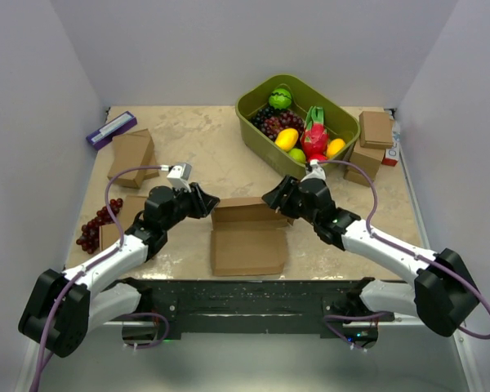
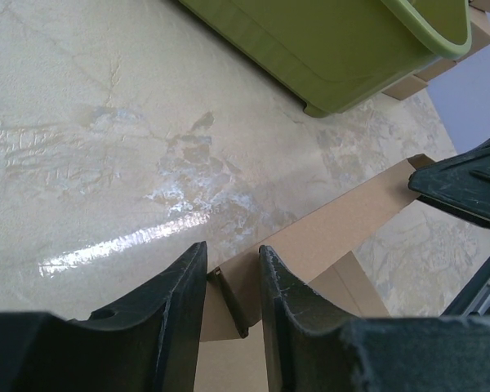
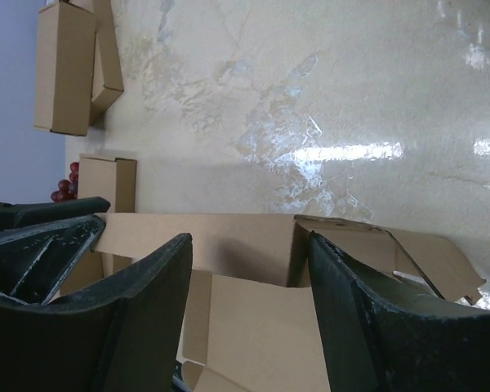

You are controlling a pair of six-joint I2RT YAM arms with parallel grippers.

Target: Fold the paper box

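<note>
The paper box, a thin brown cardboard sheet, is held up over the middle of the table with its back wall folded up and its front panel flat. My left gripper is at its left rear corner. In the left wrist view the gripper is shut on the paper box, pinching the raised wall and a folded side tab. My right gripper is at the right rear corner. In the right wrist view it stands open, straddling the box's wall and side flap.
An olive-green tub of fruit stands behind the box, right of centre. Small cardboard boxes sit at the left and right of the table. Grapes lie near the left edge. A purple object sits at the back left.
</note>
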